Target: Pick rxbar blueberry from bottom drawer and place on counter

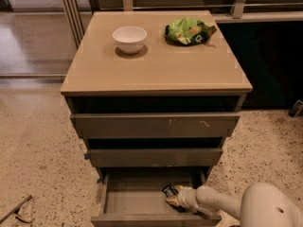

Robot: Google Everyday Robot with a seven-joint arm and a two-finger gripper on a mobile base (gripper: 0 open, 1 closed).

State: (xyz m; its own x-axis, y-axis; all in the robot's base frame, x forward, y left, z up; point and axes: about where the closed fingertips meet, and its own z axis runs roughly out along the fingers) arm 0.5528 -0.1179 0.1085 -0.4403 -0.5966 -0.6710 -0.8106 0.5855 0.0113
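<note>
Our hand [173, 199] reaches into the bottom drawer [137, 197], right at the rxbar blueberry [168, 190].
We judge the bar light, flat and slick-wrapped, so pinch across its narrow width. We cannot tell whether the hand grips it.

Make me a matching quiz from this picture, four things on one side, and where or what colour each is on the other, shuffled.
1 bowl
2 snack bag
3 rxbar blueberry
4 gripper

A green, on the counter
B dark wrapper, in the bottom drawer
C white, on the counter
D at the arm's end, inside the bottom drawer

Pairs: 1-C, 2-A, 3-B, 4-D
</note>
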